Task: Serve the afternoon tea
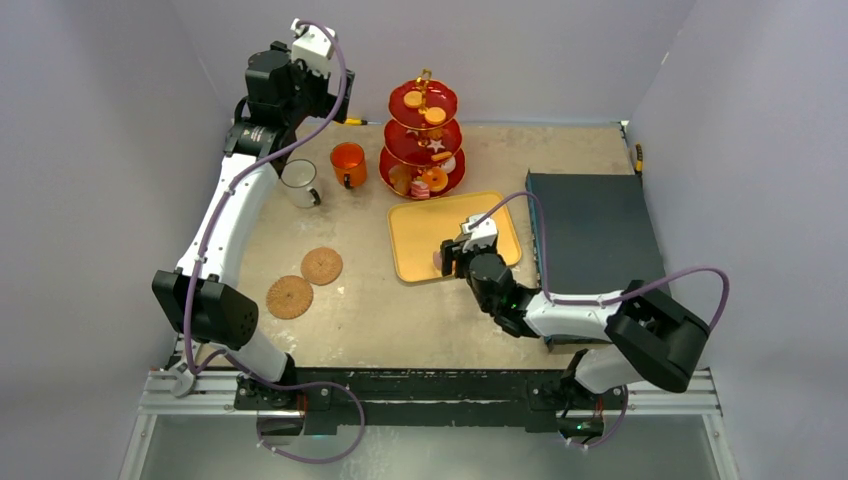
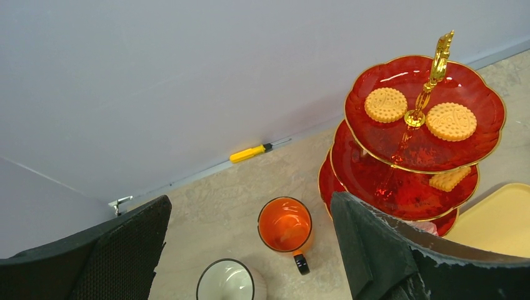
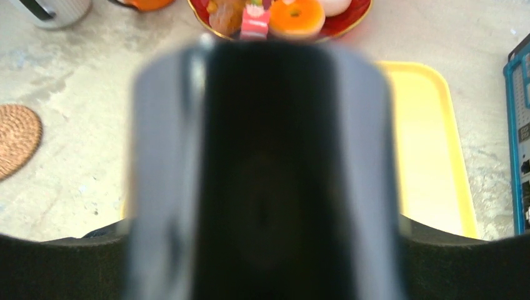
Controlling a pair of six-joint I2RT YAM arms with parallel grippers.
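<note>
The red three-tier stand [image 1: 422, 140] [image 2: 425, 150] stands at the back with two biscuits [image 2: 385, 104] on its top tier and a donut [image 3: 297, 14] among the pastries on the bottom one. Left of it are the orange mug [image 1: 347, 163] [image 2: 285, 224] and the white mug [image 1: 298, 183] [image 2: 228, 281]. My left gripper [image 1: 318, 100] [image 2: 250, 250] hangs high above the mugs, open and empty. Two brown coasters [image 1: 321, 265] [image 1: 289, 297] lie near the left arm. My right gripper [image 1: 447, 257] is low over the yellow tray [image 1: 500, 215]; a dark blur covers the middle of its wrist view, between its jaws.
A dark blue box [image 1: 595, 230] [image 3: 519, 125] lies right of the tray. A yellow screwdriver [image 1: 352, 121] [image 2: 250, 152] lies along the back wall. Grey walls close the table on three sides. One coaster [image 3: 15, 139] shows at the left of the right wrist view.
</note>
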